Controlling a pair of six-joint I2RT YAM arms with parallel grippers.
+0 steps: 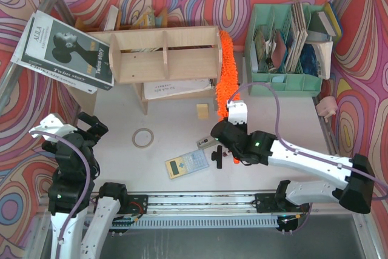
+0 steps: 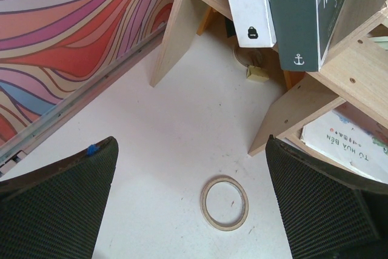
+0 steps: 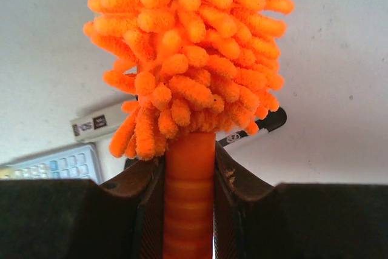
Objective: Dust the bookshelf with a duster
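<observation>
Right end effector (image 3: 189,174) pinches the duster (image 1: 225,68) by its handle, just below the fluff. Brush lies against the bookshelf's (image 1: 163,59) right side panel. Left end effector (image 2: 192,150) spread, idle. Best approach: stroke along the panel with light contact and a firm grip.

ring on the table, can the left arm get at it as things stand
Probably yes: the left gripper is open and empty, and the ring lies flat on the table just ahead of it with nothing between.
</observation>
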